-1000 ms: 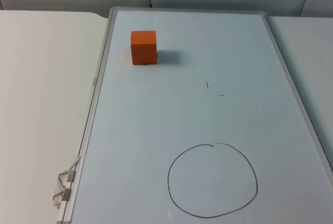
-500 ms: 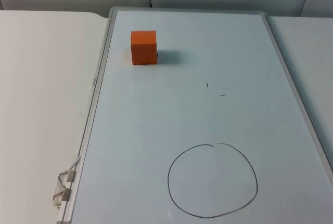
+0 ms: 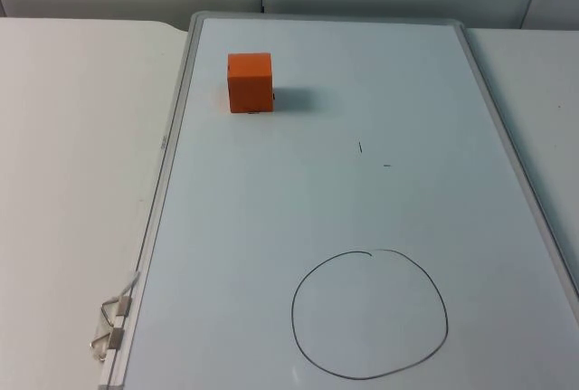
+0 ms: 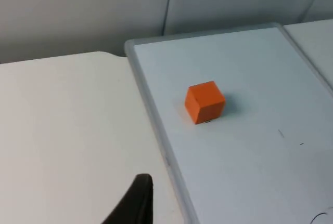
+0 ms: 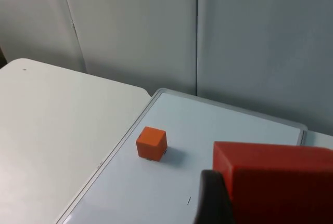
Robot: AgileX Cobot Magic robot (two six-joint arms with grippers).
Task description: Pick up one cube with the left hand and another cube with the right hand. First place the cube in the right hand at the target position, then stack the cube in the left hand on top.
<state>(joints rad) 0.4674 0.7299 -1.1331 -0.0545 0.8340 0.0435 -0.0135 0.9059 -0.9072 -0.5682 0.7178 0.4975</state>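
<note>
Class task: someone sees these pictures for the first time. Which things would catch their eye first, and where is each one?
An orange cube stands out near the far left corner of the whiteboard, alone and untouched. In the right wrist view a second, red-orange cube looms close beside the right gripper's fingertip, apparently held. A hand-drawn circle marks the board's near end, with nothing in it.

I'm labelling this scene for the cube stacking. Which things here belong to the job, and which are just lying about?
Belonging to the job:
orange cube resting on the whiteboard
second orange-red cube at the right gripper
drawn circle, the likely target

Lying about:
binder clips on the whiteboard's edge
two small pen marks
</note>
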